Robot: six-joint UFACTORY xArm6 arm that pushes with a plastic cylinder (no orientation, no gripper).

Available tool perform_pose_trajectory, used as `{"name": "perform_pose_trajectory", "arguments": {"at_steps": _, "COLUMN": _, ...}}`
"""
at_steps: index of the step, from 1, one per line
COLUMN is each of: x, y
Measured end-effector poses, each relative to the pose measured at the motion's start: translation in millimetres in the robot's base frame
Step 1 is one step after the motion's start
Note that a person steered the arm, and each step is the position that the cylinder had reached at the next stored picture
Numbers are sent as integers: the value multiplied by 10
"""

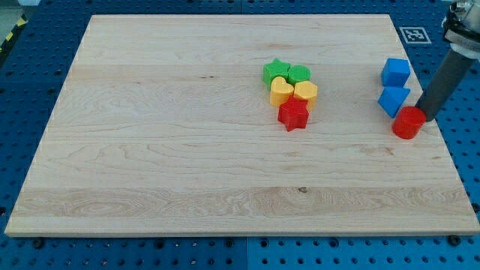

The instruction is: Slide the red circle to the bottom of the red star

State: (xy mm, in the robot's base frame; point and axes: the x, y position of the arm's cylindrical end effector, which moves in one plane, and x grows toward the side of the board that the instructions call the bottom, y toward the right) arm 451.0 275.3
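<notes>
The tip (422,114) is touching the red circle (408,123) near the counter's (150,150) right edge; no claw is showing. An off-centre push risks missing the red star (293,115).

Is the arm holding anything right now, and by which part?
Nothing is held; the arm has no jaws, only a rod. My tip stands at the upper right edge of the red circle, seemingly touching it, just right of the lower blue block.

You've got one camera only: high, in front of the wooden board (187,150), angled down, far enough back to frame the whole board plus blue pegboard table (45,34) edges.
</notes>
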Motion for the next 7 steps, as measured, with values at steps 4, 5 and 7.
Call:
{"name": "perform_pose_trajectory", "arguments": {"at_steps": 4, "x": 320, "y": -310}}
{"name": "perform_pose_trajectory", "arguments": {"at_steps": 5, "x": 358, "y": -327}}
{"name": "perform_pose_trajectory", "arguments": {"at_steps": 7, "x": 480, "y": -403}}
